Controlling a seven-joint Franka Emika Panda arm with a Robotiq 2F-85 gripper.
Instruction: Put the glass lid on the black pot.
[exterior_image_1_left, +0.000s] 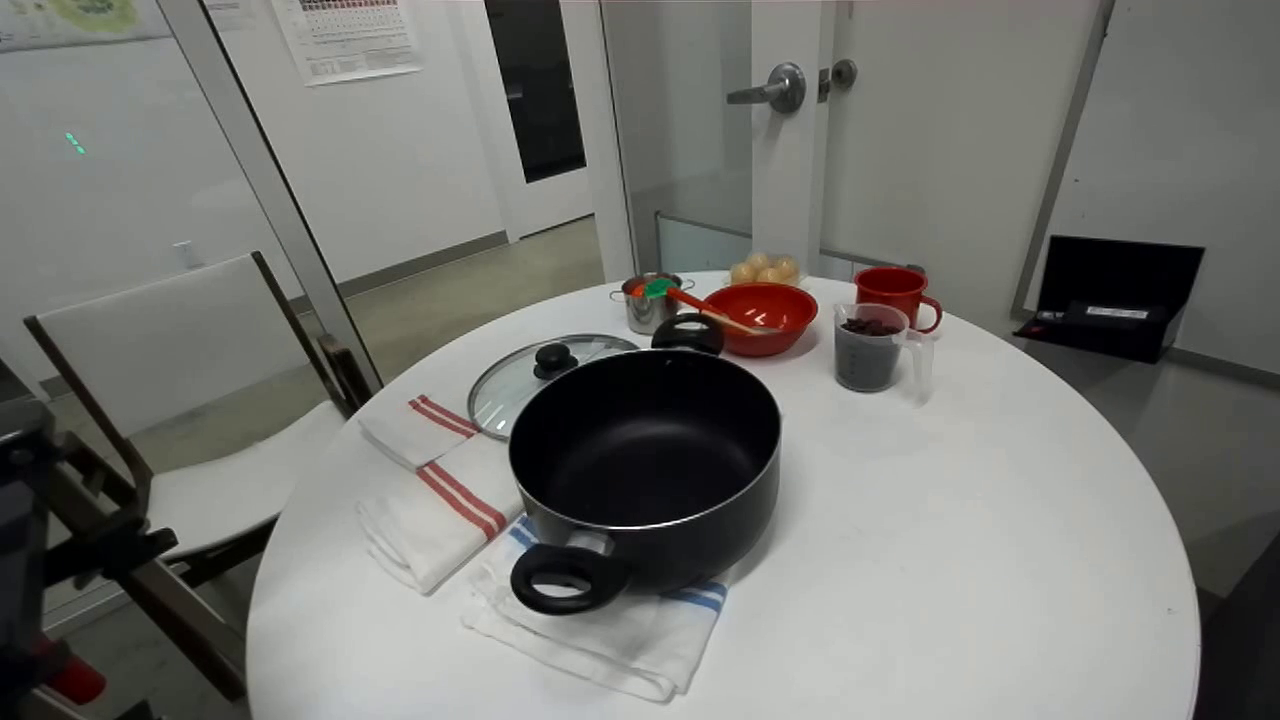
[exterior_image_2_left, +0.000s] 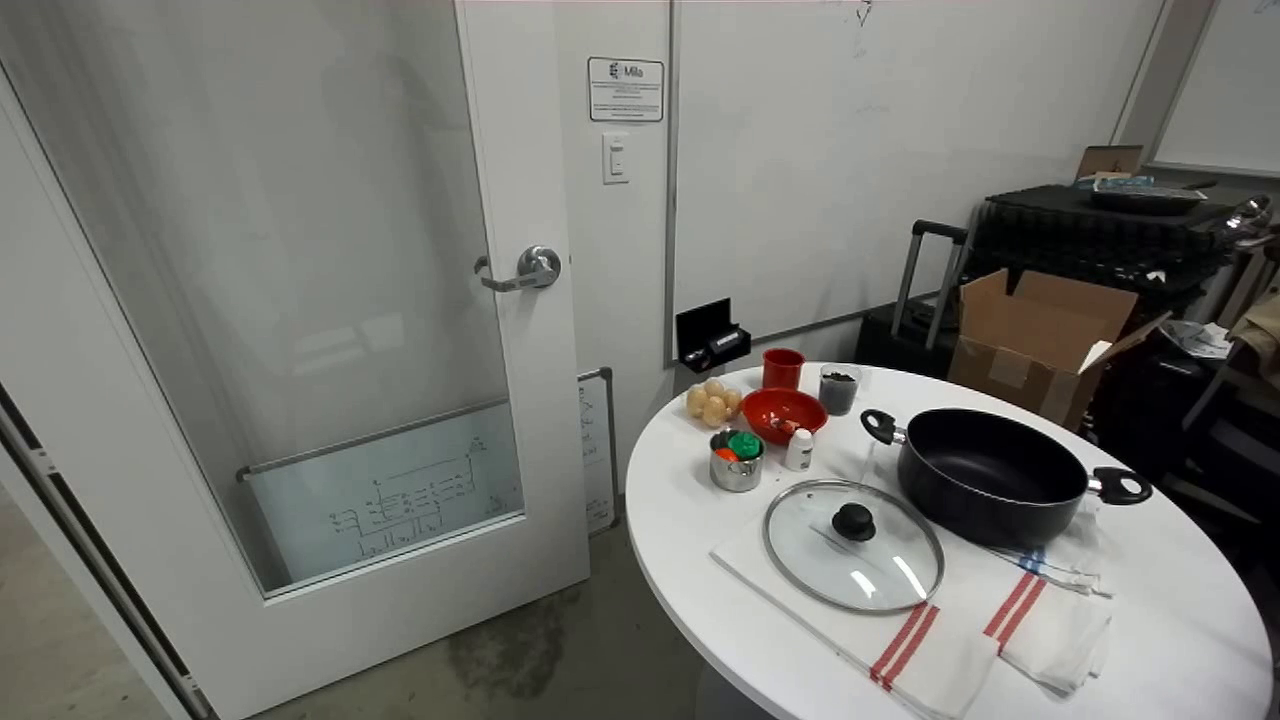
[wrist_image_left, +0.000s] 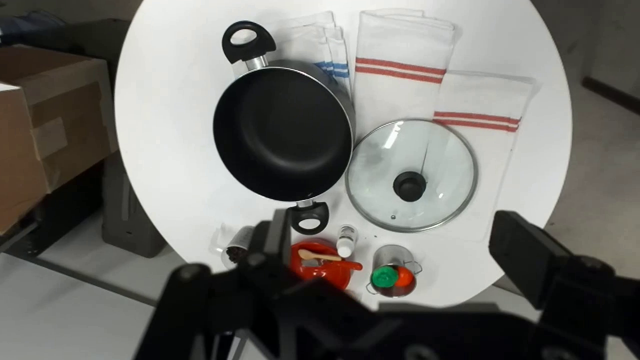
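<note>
The glass lid (exterior_image_1_left: 510, 390) lies flat, knob up, partly on a white towel. It shows whole in an exterior view (exterior_image_2_left: 800, 550) and in the wrist view (wrist_image_left: 380, 160). Its black knob (wrist_image_left: 410, 186) is at the centre. The black pot (exterior_image_1_left: 700, 535) stands upright, uncovered and empty, right beside the lid; it also shows in an exterior view (exterior_image_2_left: 960, 505) and in the wrist view (wrist_image_left: 282, 130). My gripper (wrist_image_left: 391, 232) is wide open and empty, above the table, with the lid ahead between and beyond its fingers. The gripper is not clearly visible in the exterior views.
Striped towels (wrist_image_left: 400, 42) lie by the lid and under the pot. A small metal pot (exterior_image_2_left: 736, 474), a white bottle (exterior_image_2_left: 799, 450), a red bowl (exterior_image_1_left: 765, 340) with a spoon, a measuring cup (exterior_image_1_left: 866, 360), a red mug (exterior_image_1_left: 890, 288) and eggs (exterior_image_2_left: 712, 402) stand near one table edge.
</note>
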